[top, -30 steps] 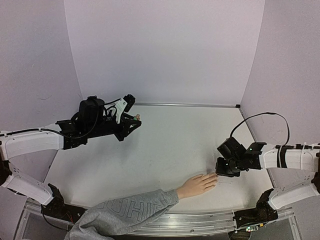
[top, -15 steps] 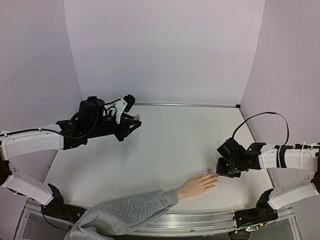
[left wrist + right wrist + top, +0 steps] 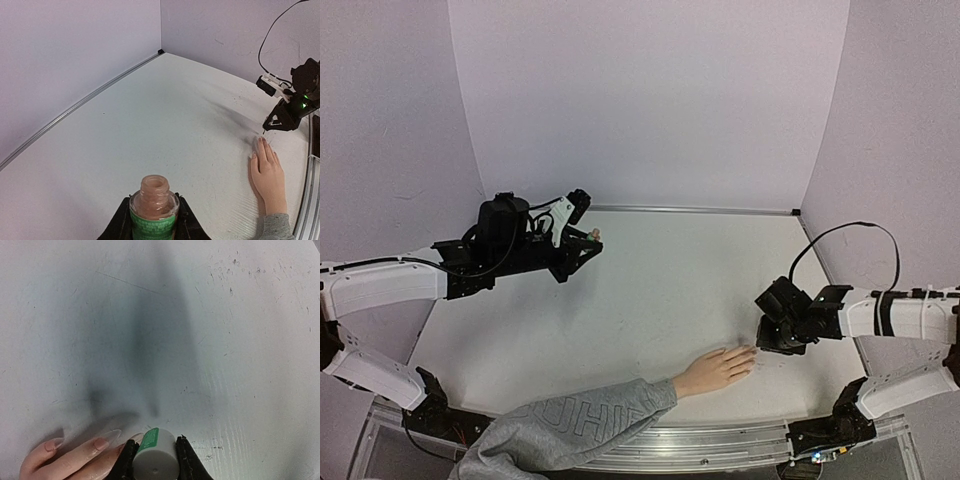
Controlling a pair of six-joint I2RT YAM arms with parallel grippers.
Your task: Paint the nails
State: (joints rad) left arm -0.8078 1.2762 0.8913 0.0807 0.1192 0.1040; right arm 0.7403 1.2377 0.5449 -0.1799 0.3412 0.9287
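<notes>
To the left, the left arm reaches out level above the table (image 3: 670,285), its left gripper (image 3: 153,224) clamped on an open polish bottle (image 3: 154,199). To the right, the right arm tips downward, and the right gripper (image 3: 155,449) pinches a white cap (image 3: 156,463) just above the nails (image 3: 102,443) of the mannequin hand (image 3: 713,372), which lies flat near the front edge.

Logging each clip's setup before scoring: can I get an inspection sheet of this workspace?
Surface: white table, scuffed and speckled.
Job's things: hand lies flat near the front edge, in a grey sleeve; nails look glossy, cannot tell if painted; bottle is open; cap is beside the fingertips, brush hidden.
Clutter: nothing seen.
Claws: left claw shut on the bottle, far left; right claw shut on the cap, at the hand.
Cables: black cable loops above the right arm.
Surroundings: plain lilac walls.
</notes>
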